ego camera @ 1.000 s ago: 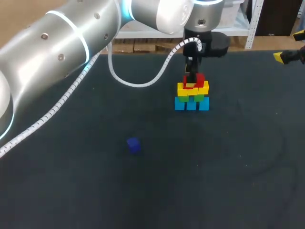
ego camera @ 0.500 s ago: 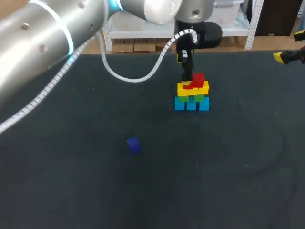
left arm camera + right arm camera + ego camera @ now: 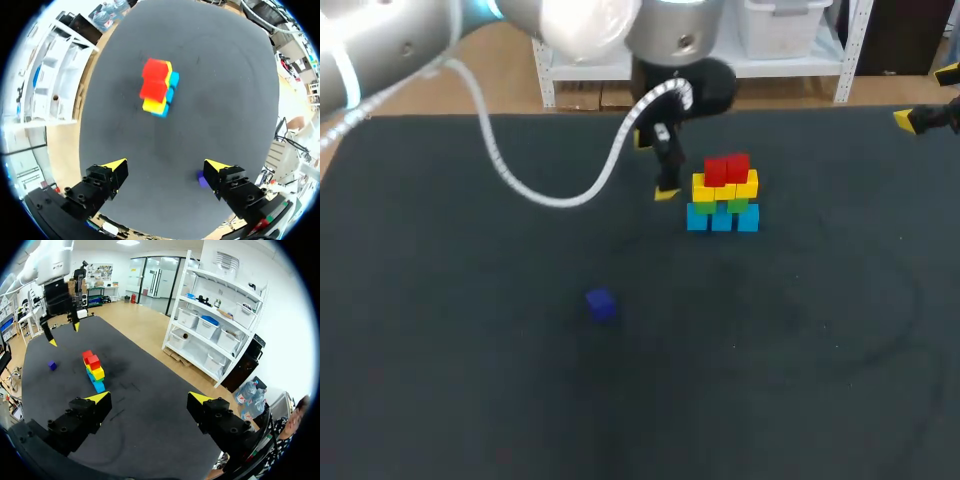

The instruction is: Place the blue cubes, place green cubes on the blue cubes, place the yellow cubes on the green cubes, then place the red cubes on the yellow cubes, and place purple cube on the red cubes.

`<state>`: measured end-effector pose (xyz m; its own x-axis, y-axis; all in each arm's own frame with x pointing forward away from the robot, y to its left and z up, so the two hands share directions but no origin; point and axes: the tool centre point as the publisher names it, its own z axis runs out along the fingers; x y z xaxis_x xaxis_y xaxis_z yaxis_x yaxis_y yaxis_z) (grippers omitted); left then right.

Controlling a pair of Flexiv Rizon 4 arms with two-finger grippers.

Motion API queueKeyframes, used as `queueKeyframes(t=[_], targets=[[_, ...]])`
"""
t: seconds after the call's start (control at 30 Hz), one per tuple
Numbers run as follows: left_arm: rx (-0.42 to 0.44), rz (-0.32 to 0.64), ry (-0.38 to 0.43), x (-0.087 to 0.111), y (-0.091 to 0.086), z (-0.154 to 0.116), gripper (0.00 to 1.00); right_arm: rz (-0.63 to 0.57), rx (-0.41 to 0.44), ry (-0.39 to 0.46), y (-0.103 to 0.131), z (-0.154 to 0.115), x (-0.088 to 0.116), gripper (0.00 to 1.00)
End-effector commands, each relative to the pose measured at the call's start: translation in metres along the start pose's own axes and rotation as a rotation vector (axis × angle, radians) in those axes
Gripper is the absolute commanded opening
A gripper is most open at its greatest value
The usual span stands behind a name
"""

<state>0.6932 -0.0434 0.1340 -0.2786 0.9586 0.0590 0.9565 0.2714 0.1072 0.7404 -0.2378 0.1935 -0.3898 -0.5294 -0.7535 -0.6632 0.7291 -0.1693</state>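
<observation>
A stepped stack of cubes (image 3: 723,195) stands at the table's back middle: blue at the bottom, then green, yellow, and two red cubes (image 3: 726,168) on top. The stack (image 3: 157,87) shows ahead of my left gripper (image 3: 165,165), which is open and holds nothing. In the head view that left gripper (image 3: 654,166) hangs just left of the stack, apart from it. A purple cube (image 3: 601,304) lies alone, nearer the front; in the left wrist view the purple cube (image 3: 201,179) sits beside one finger. My right gripper (image 3: 149,397) is open and empty, far from the stack (image 3: 93,370).
In the head view my right gripper (image 3: 928,97) is at the table's far right edge. The left arm's white cable (image 3: 550,190) loops over the table's back left. Dark table surface (image 3: 770,350) spreads around the stack and the purple cube (image 3: 52,365).
My left gripper has let go of a red cube on top of the stack, opened wide and drawn away to the left. The right arm has not moved.
</observation>
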Motion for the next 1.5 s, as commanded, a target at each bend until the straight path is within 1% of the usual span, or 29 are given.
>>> queueKeyframes(t=[0.03,0.17,0.23,0.4,0.57,0.6,0.73,0.8,0.97,1.03,1.1,1.2,1.3,1.33,1.4,1.47,1.5], targets=[[-0.116,-0.009,-0.123,0.042,-0.020,0.002,1.00,0.000,-0.003,0.000,0.000,0.000,0.000,1.00],[-0.133,-0.033,-0.119,0.057,-0.034,-0.001,1.00,0.000,-0.003,0.000,0.000,0.000,0.000,1.00],[-0.134,-0.076,-0.119,0.064,-0.043,0.000,1.00,0.000,-0.003,0.000,0.000,0.000,0.000,1.00],[-0.098,-0.152,-0.151,0.078,-0.064,0.008,1.00,0.000,-0.003,0.000,0.000,0.000,0.000,1.00],[-0.094,-0.198,-0.137,0.084,-0.081,0.019,1.00,0.000,-0.003,0.000,0.000,0.000,0.000,1.00],[-0.091,-0.221,-0.133,0.085,-0.084,0.021,1.00,0.000,-0.003,0.000,0.000,0.000,0.000,1.00],[-0.079,-0.281,-0.141,0.091,-0.093,0.032,1.00,0.000,-0.003,0.000,0.000,0.000,0.000,1.00],[-0.073,-0.296,-0.141,0.093,-0.097,0.038,1.00,0.000,-0.003,0.000,0.000,0.000,0.000,1.00],[-0.042,-0.337,-0.134,0.096,-0.100,0.058,1.00,0.000,-0.003,0.000,0.000,0.000,0.000,1.00],[-0.038,-0.352,-0.119,0.098,-0.099,0.062,1.00,0.000,-0.003,0.000,0.000,0.000,0.000,1.00],[-0.028,-0.373,-0.127,0.099,-0.099,0.066,1.00,0.000,-0.003,0.000,0.000,0.000,0.000,1.00],[0.001,-0.374,-0.133,0.097,-0.100,0.075,1.00,0.000,-0.003,0.000,0.000,0.000,0.000,1.00],[0.026,-0.350,-0.127,0.093,-0.100,0.086,1.00,0.000,-0.003,0.000,0.000,0.000,0.000,1.00],[0.029,-0.329,-0.118,0.092,-0.099,0.090,1.00,0.000,-0.003,0.000,0.000,0.000,0.000,1.00],[0.034,-0.322,-0.089,0.091,-0.098,0.095,1.00,0.000,-0.003,0.000,0.000,0.000,0.000,1.00],[0.072,-0.290,-0.084,0.088,-0.098,0.100,1.00,0.000,-0.003,0.000,0.000,0.000,0.000,1.00],[0.077,-0.291,-0.072,0.088,-0.098,0.103,1.00,0.000,-0.003,0.000,0.000,0.000,0.000,1.00]])
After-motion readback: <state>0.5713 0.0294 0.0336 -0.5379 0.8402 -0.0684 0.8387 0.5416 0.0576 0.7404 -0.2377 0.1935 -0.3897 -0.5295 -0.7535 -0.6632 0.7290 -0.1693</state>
